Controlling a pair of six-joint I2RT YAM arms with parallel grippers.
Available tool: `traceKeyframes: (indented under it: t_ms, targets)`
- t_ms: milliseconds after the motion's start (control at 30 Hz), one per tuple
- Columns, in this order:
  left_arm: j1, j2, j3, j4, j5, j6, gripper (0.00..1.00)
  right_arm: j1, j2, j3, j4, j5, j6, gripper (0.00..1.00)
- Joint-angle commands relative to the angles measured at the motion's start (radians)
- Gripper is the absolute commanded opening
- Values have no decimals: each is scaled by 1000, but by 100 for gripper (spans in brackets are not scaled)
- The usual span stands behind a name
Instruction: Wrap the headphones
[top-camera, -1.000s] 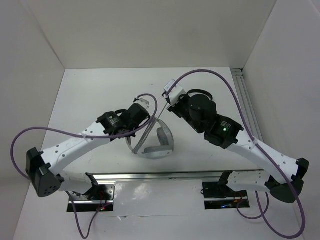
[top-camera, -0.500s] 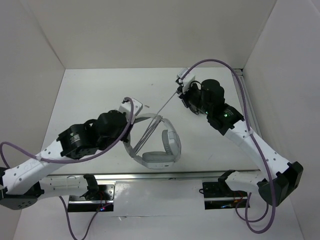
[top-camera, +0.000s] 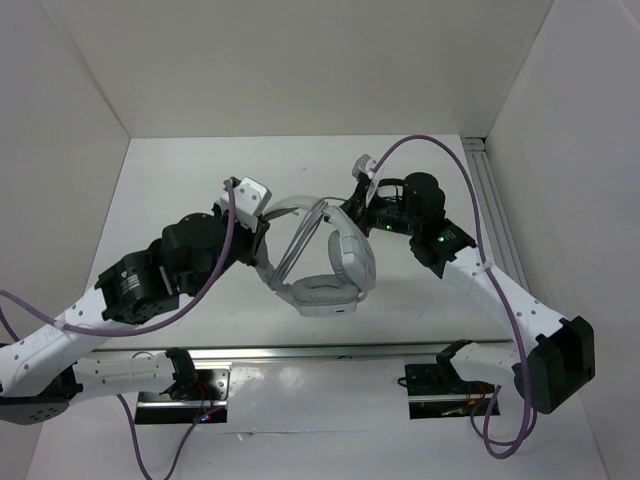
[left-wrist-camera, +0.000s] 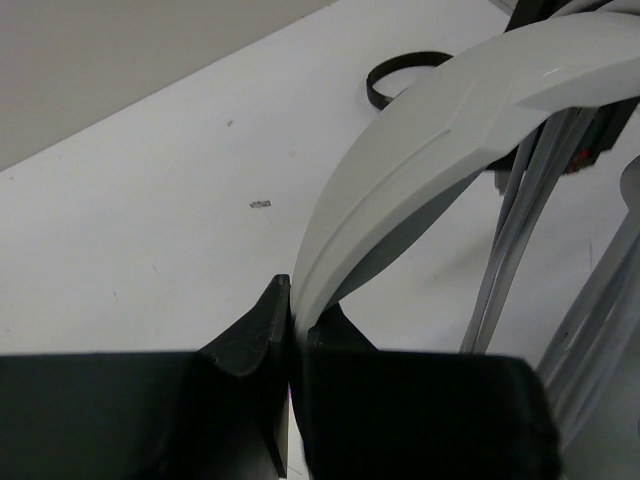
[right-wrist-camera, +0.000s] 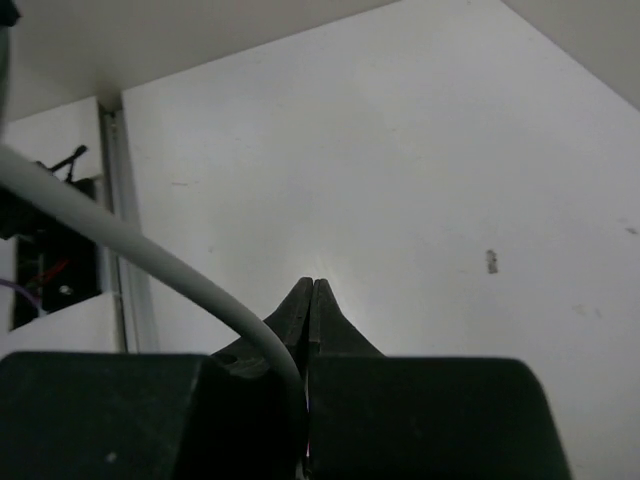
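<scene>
Now the light grey headphones (top-camera: 350, 262) are near the middle of the white counter (top-camera: 180, 190), cups low and headband (left-wrist-camera: 430, 130) arching upward. At their 9 o'clock, the left tool (left-wrist-camera: 290, 300) is clamped on the headband's edge. At 1 o'clock, the right tool (right-wrist-camera: 310, 290) is pinched closed on the thin grey cable (right-wrist-camera: 100, 225), whose strands run across the arch.
</scene>
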Motion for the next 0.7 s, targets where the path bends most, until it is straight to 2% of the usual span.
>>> traceKeyframes:
  t_ms: [0, 200, 300, 333, 367, 667]
  targets:
    - [-5, 20, 64, 269, -61, -68, 0, 2, 1, -34, 203, -148, 110, 3]
    - [-5, 20, 6, 430, -82, -86, 0, 65, -36, -128, 328, -148, 170, 13]
    - [-5, 29, -40, 478, -82, -95, 0, 65, -65, -183, 412, -148, 218, 26]
    - [-5, 29, -51, 493, -93, -95, 0, 74, -65, -193, 423, -148, 218, 36]
    - [-5, 29, -60, 510, -93, -95, 0, 74, -65, -207, 434, -148, 227, 39]
    - [-5, 20, -109, 598, -115, -143, 0, 83, -98, -328, 521, -69, 265, 47]
